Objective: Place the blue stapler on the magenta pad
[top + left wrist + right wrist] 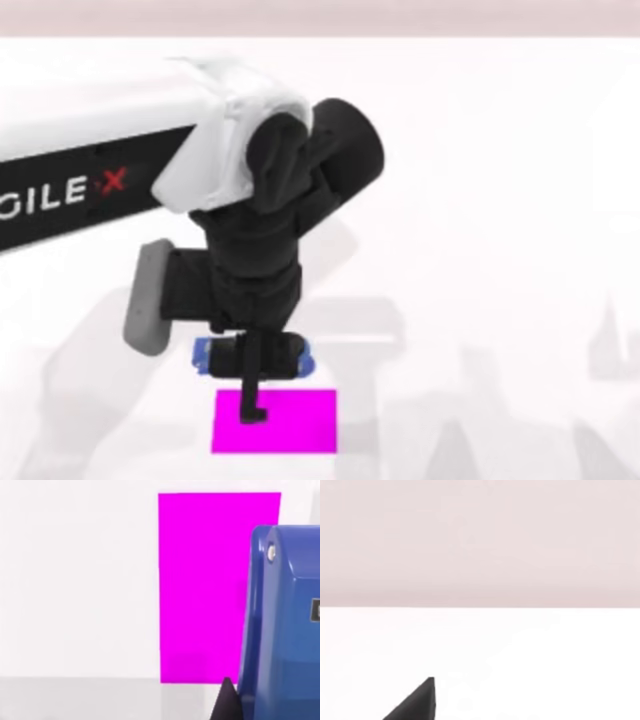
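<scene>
Left gripper (pixel 250 385) reaching down over the bench (pixel 480 300), jaws clamped on the blue stapler (pixel 290 357), stapler held crosswise just above the far edge of the magenta pad (pixel 300 420), right arm's jaws: cannot tell.

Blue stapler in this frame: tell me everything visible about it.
The blue stapler is a glossy, plastic-looking bright-blue body held crosswise under the left gripper, whose dark fingers hide its middle; only its two ends show from above. It is just above the far edge of the magenta pad. The left wrist view shows a rounded end with a small silver rivet. It is lifted off the table.
</scene>
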